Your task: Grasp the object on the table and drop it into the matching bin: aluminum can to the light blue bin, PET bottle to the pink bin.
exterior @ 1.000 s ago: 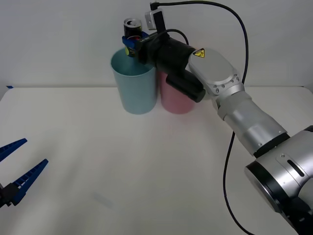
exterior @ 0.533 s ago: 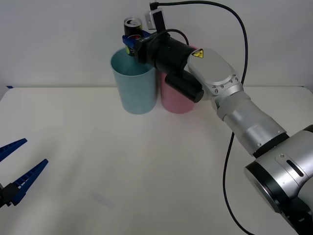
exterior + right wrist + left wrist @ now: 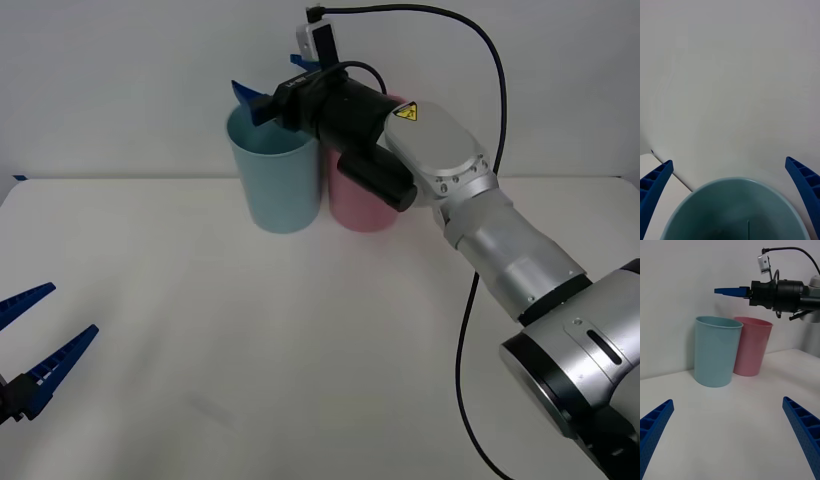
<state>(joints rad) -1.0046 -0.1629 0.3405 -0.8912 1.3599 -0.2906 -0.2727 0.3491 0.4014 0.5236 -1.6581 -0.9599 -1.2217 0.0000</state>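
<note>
Light blue bin (image 3: 717,352) and pink bin (image 3: 751,347): smooth plastic (faint sheen); table (image 3: 300,340): matt white.

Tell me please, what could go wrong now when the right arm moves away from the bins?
1. The open right end effector hovers just above the light blue bin's rim; a low retreat might catch and tip it.
2. The arm reaches over the pink bin, which stands against the blue one; a downward sweep could knock both over on the table.
</note>
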